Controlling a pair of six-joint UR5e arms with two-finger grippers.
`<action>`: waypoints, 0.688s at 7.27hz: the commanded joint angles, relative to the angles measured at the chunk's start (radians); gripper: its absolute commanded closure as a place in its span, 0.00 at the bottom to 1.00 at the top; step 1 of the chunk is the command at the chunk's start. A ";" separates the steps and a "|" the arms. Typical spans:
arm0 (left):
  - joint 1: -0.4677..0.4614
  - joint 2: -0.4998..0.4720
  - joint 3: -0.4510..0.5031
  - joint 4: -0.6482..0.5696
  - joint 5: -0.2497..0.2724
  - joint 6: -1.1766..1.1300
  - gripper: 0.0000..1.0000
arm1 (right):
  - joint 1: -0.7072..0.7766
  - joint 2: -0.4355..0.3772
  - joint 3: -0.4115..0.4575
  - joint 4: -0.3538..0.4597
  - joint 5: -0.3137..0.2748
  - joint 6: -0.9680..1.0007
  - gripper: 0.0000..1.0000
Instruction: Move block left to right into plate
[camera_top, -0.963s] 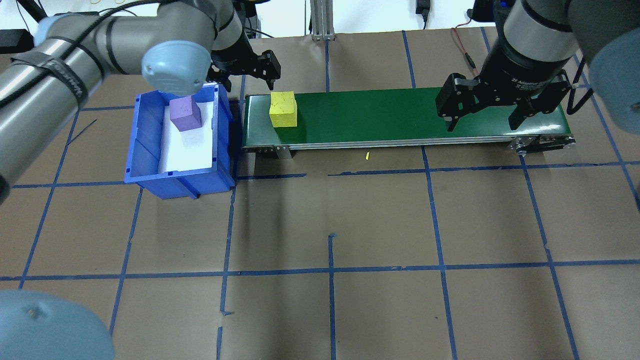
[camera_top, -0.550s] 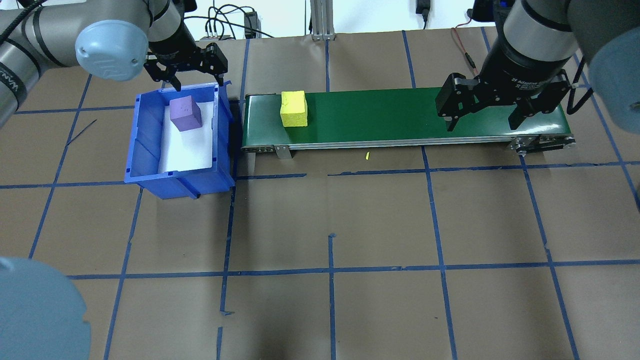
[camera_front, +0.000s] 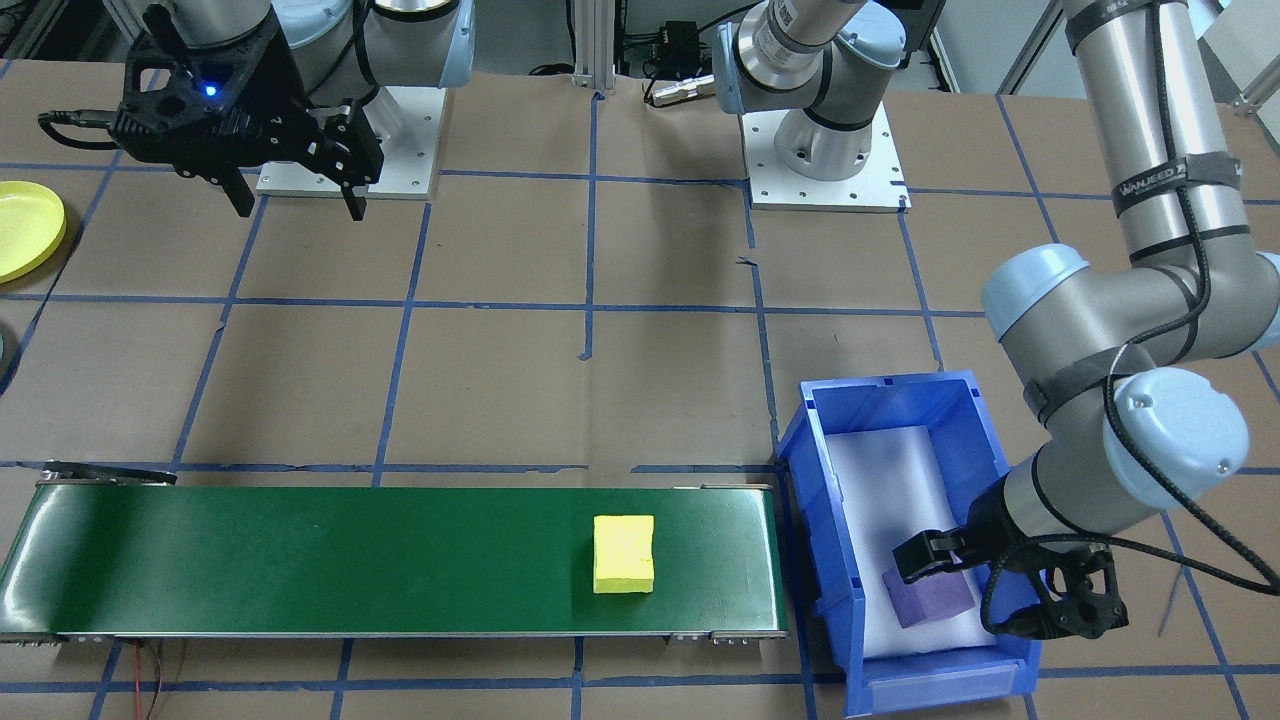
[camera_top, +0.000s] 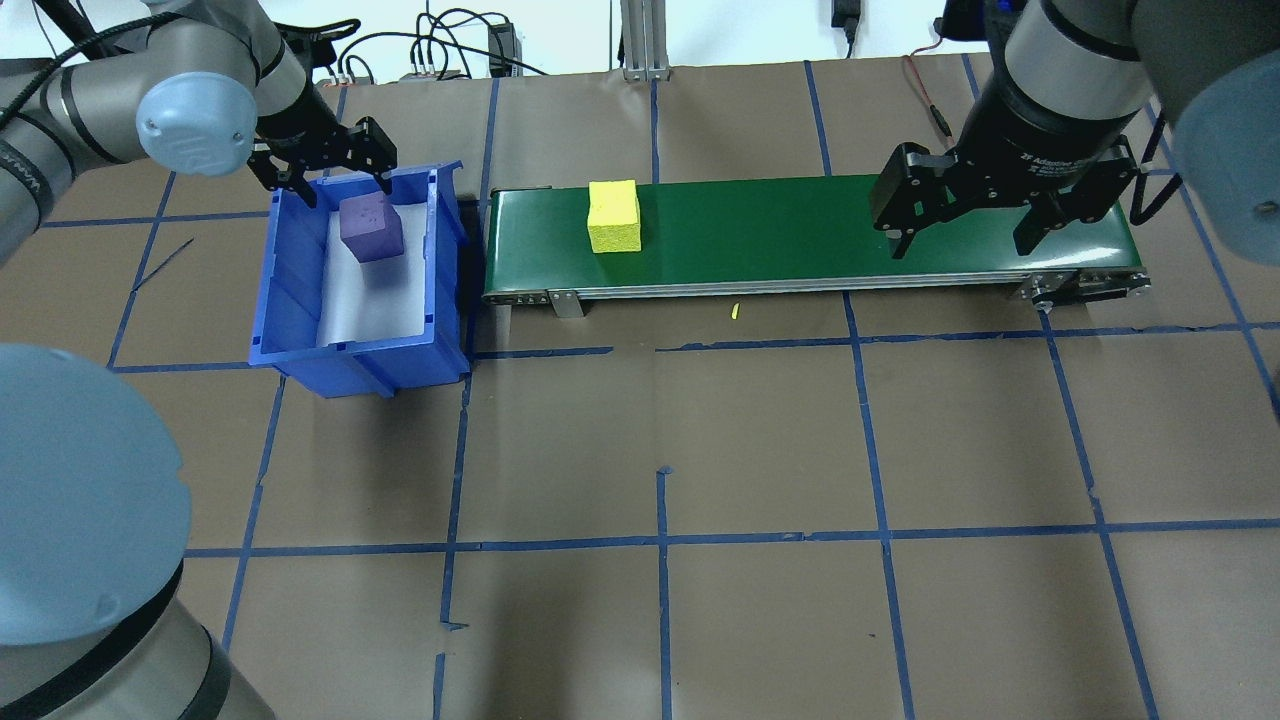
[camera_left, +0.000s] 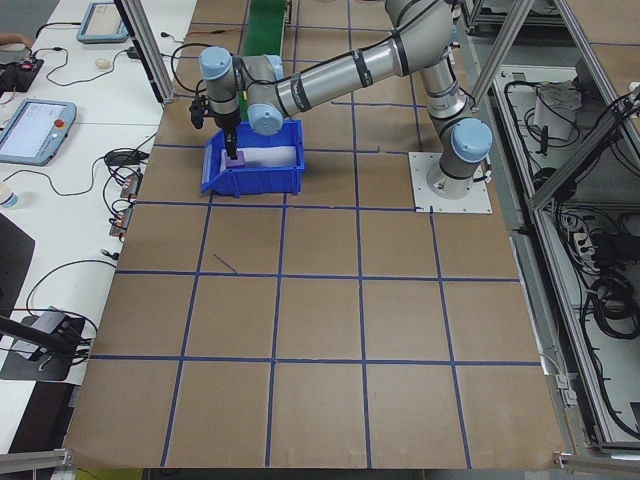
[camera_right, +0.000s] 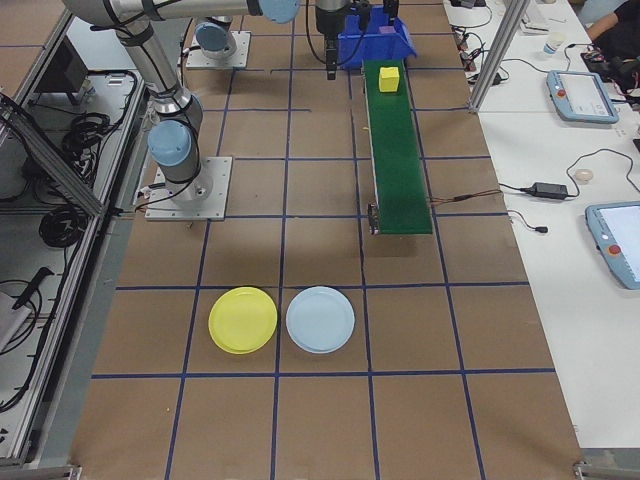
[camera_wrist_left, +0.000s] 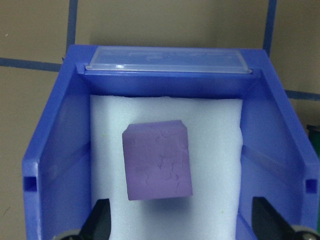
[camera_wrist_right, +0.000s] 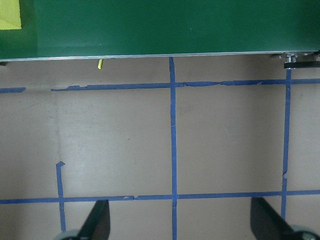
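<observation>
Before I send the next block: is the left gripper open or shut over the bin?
Open. The left gripper hangs over the blue bin, fingers spread wide, nothing between them; the purple block lies loose below.

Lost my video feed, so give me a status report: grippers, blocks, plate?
Left gripper open over purple block in blue bin. Right gripper open, empty, over bare table beside belt. Yellow block on green belt. Yellow plate empty, path clear.

Brown paper table (camera_top: 760, 440) gridded with blue tape; white side desk (camera_right: 560, 200) carries tablets and cables.
</observation>
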 joint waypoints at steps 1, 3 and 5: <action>0.003 -0.054 -0.018 0.048 0.000 -0.023 0.00 | -0.011 0.049 -0.003 -0.046 0.010 -0.027 0.00; 0.003 -0.062 -0.027 0.060 -0.006 -0.020 0.15 | -0.011 0.169 -0.018 -0.180 0.070 -0.037 0.00; 0.003 -0.056 -0.023 0.059 -0.007 -0.005 0.75 | -0.011 0.276 -0.017 -0.307 0.144 -0.020 0.00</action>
